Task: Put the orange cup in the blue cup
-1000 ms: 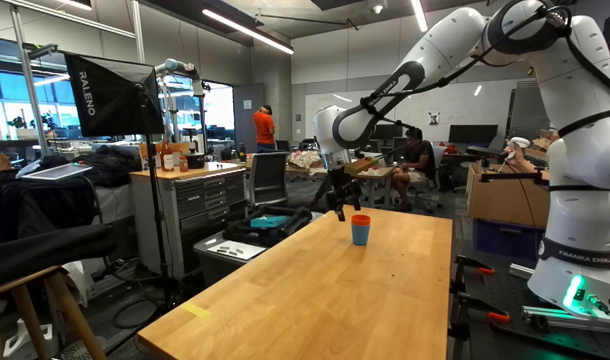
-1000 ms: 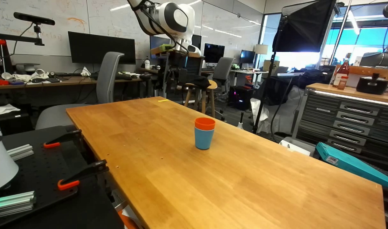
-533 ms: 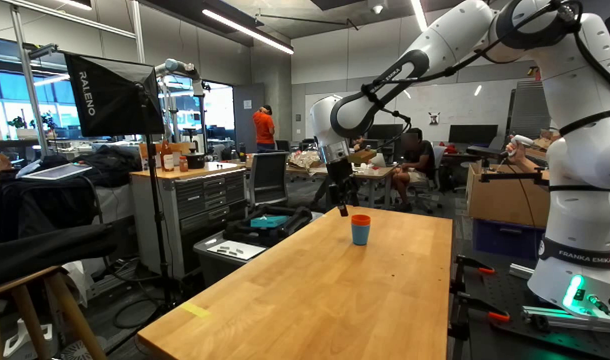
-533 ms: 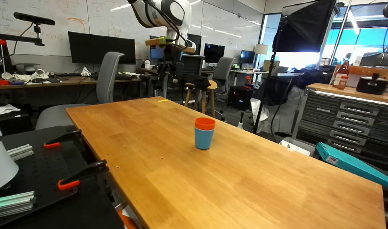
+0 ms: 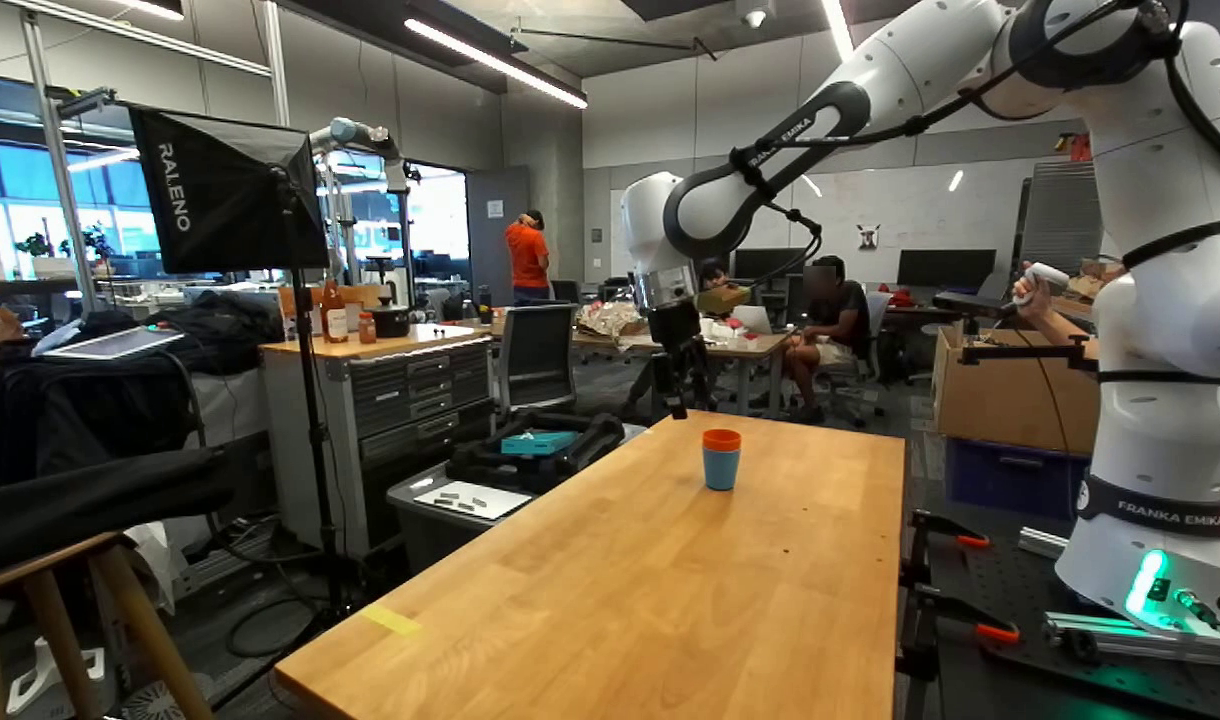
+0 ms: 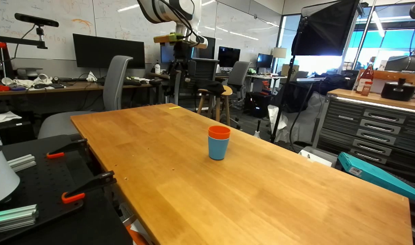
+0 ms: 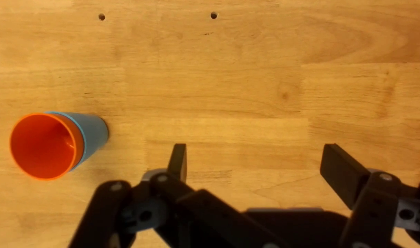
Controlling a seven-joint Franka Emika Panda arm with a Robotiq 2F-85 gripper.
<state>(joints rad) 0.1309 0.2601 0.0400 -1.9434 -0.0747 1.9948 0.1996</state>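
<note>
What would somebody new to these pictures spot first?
Probably the bright orange cup, sitting inside the upright blue cup on the wooden table. Then the white arm, arched across the upper right of an exterior view, its gripper open above the table, clear of both cups.

We are seeing bare tabletop [image 7: 217,89] showing between the parted fingers [image 7: 344,175] of our gripper [image 7: 255,162], the blue cup [image 7: 93,130] with the orange cup [image 7: 43,146] nested inside blocking the wrist view's left, open tabletop surrounding them in both exterior views.

Arm [image 5: 918,62] arched, claw [image 7: 260,162] pointing down, fingers [image 7: 344,175] apart
</note>
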